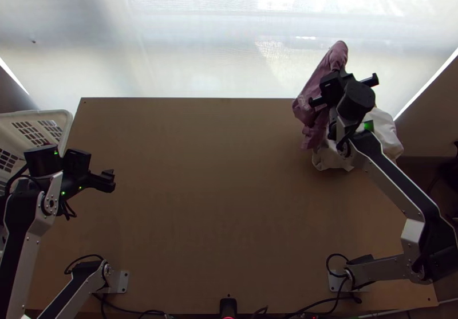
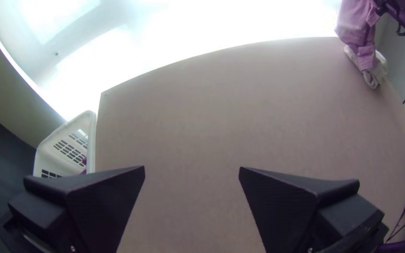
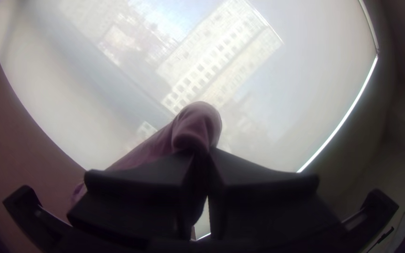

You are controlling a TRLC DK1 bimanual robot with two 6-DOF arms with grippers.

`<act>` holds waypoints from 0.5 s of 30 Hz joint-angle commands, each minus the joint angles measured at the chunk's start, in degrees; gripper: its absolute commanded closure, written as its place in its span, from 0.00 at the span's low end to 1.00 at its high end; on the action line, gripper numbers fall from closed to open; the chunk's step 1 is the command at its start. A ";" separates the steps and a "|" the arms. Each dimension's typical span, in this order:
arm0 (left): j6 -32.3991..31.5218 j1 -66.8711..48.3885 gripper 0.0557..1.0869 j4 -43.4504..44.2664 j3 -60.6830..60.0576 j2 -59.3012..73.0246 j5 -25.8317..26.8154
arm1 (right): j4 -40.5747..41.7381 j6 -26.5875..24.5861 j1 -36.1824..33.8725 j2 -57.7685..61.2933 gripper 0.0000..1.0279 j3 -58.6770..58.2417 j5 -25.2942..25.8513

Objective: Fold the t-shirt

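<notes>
Two claws are at your command: your left claw (image 1: pixel 106 181) is spread wide with nothing in it, while your right claw (image 1: pixel 343 76) is closed on the mauve t-shirt (image 1: pixel 338 54). You have its rounded, folded end pointing past the far edge of the tabletop (image 1: pixel 200 204), its long axis slanting back and rightward. It hangs bunched beyond and left of that claw, beside white cloth (image 1: pixel 387 133); the claw covers its middle, so you can't tell which part is pinched.

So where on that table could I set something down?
The broad middle of the table is bare, between the left gripper and the white cloth. The far right corner is crowded: the right gripper holds the pink cloth there, beside the white one.
</notes>
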 commanded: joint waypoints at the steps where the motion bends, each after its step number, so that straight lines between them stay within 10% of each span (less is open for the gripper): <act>1: -0.02 -1.09 0.05 0.39 0.43 1.02 -0.75 | -0.04 0.10 -3.75 -3.70 0.97 -4.23 -1.73; 15: -0.02 -3.11 0.05 0.13 0.43 1.45 -2.69 | -0.04 3.70 -17.02 -7.22 0.97 -11.52 -8.23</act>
